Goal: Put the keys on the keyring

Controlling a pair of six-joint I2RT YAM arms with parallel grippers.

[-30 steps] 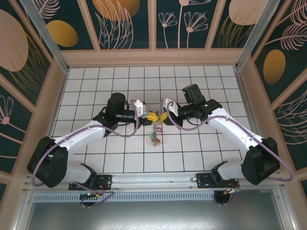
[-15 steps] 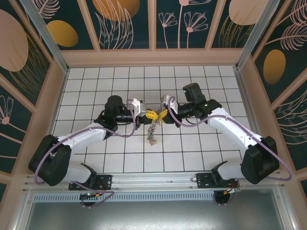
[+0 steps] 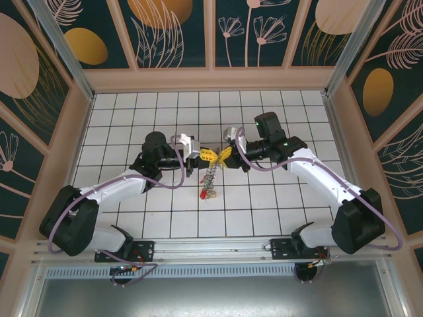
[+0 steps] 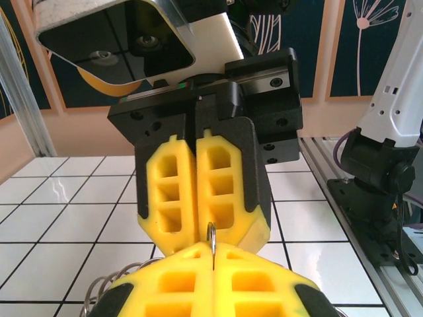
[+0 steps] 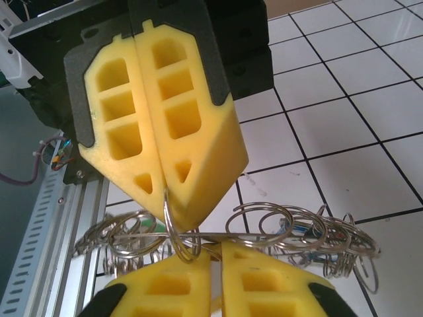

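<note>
At the near edge of the table (image 3: 132,218) the two arms rose from their bases and reached inward, meeting nose to nose above the middle of the tiles. Just nearer than that meeting point, a tangle of wire rings (image 3: 211,177) trailed down towards the near edge. The keys (image 3: 206,193) were bunched at its near end, with a red head showing plainly and a pale tan one beside it. Whether that end lay on the tiles or hung just above them could not be told.

Above the tangle, the left gripper (image 3: 211,158) had its yellow fingers (image 5: 132,125) pressed flat together. They pinched the keyring (image 5: 169,221), a thin silver wire loop held edge-on at the very tips, and the other rings were threaded below it.

Facing it tip to tip, the right gripper (image 3: 221,156) held its fingers (image 4: 225,178) close, with only a narrow slit between them. Wire ran across just at their tips in the right wrist view, but whether they nipped any of it could not be told.

Beyond the grippers the table ran on to its far edge
</note>
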